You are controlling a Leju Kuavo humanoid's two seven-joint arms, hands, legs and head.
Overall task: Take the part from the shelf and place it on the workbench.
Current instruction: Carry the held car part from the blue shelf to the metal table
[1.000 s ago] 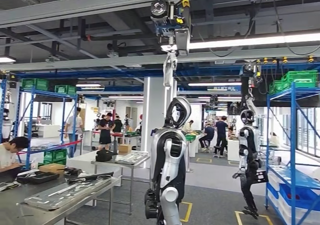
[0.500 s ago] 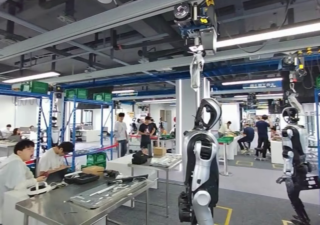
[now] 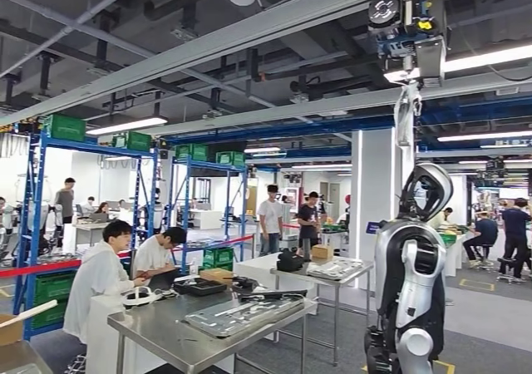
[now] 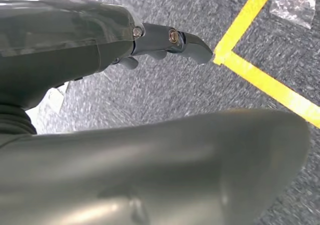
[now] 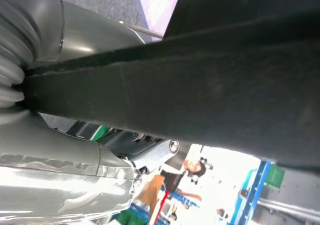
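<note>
Black flat part [image 5: 211, 85] gripped in right robot hand [image 5: 75, 180], long axis across the palm, left robot hand [image 4: 151, 40] empty, fingers apart.

Head view level across workshop hall, left wrist view close above floor [image 4: 181, 92], right wrist view close along dark part [image 5: 211, 85]

The workbench [image 3: 188, 341] has a smooth, shiny metal top, the other robot [image 3: 411, 282] to its right has a glossy silver and black shell, the shelf [image 3: 37, 216] behind the workbench is blue painted metal, and the part [image 5: 226, 90] looks matt, dark and slightly rough.
</note>
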